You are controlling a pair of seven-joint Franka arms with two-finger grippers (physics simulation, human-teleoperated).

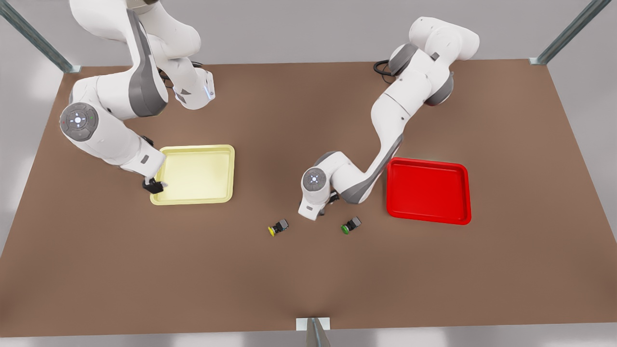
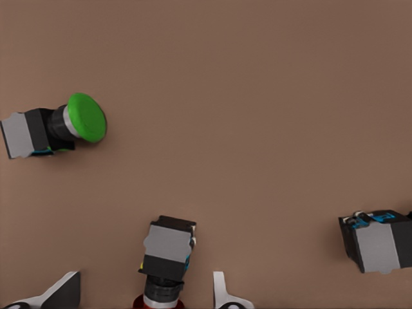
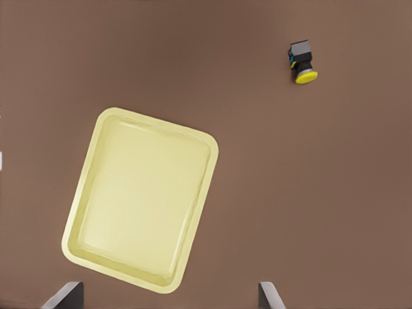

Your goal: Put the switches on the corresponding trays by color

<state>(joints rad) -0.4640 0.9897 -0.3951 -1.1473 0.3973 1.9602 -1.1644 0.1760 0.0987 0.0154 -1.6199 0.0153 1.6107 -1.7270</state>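
The left gripper (image 2: 143, 297) hung low over the brown table (image 1: 289, 120), its fingers (image 2: 222, 293) spread apart on either side of the red switch (image 2: 167, 254) without touching it. The switch lay on its side, the red cap nearest the gripper. The green-capped switch (image 2: 58, 125) lay off to one side of this gripper, and the yellow switch (image 1: 278, 227) off to the other, both clear of it. The red tray (image 1: 428, 190) sat beyond the green switch.

The right gripper (image 1: 154, 185) waited over a corner of the pale yellow tray (image 3: 141, 199), its jaws wide apart and holding nothing, well away from the yellow switch.
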